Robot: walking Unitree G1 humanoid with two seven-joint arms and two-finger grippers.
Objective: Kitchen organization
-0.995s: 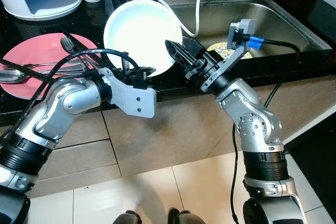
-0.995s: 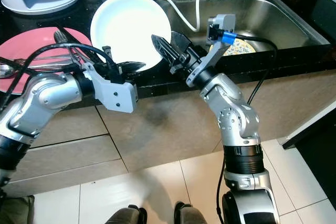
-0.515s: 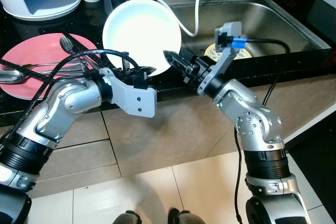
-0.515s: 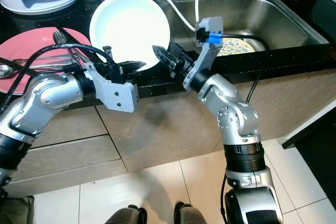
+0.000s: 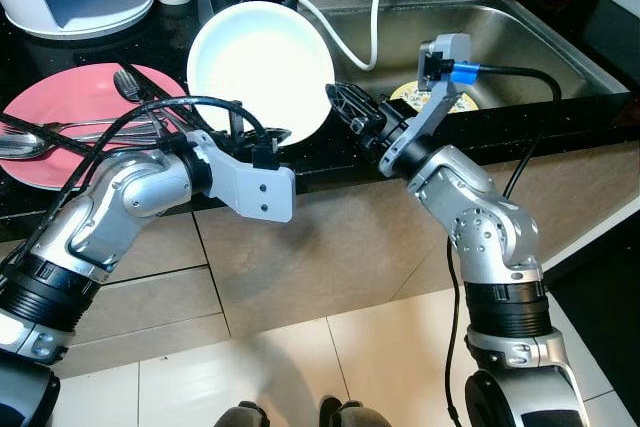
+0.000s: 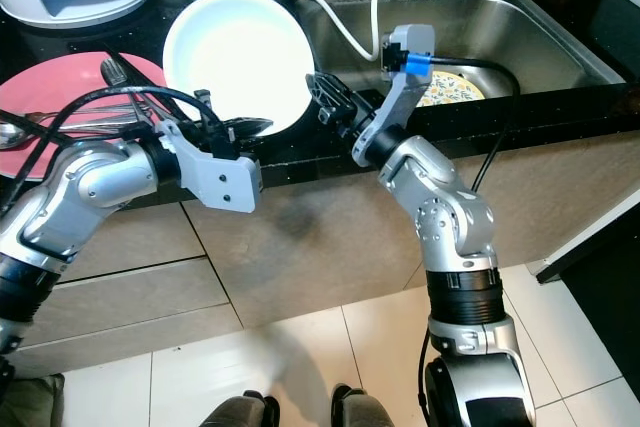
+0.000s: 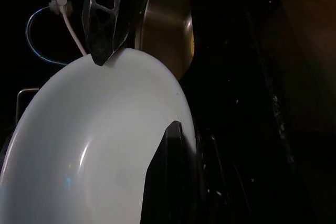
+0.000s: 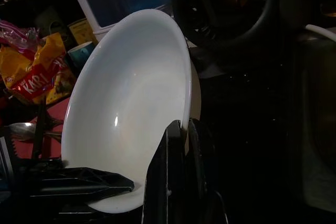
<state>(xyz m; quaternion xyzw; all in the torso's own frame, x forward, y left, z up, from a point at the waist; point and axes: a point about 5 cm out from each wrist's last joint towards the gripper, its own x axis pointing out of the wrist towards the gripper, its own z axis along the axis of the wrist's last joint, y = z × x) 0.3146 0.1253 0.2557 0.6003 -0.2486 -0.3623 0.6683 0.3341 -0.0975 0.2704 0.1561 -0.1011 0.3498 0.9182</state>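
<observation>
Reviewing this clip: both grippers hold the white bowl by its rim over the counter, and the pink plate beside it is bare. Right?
Not quite. The pink plate carries cutlery, as the left eye view shows. Both the left gripper and right gripper do hold the white bowl by its rim.

The bowl (image 5: 262, 68) is plain glossy white. The table (image 5: 170, 47) is black with fine pale specks, and the sink (image 5: 520, 42) is bare steel grey. A plate (image 5: 75, 112) beside the bowl is salmon pink; another plate (image 5: 437, 97) in the sink is yellow with a small dotted pattern. The hose (image 5: 375, 12) is white. The floor (image 5: 300, 347) is beige and cream tile. A snack bag (image 8: 37, 74) is orange and red.
</observation>
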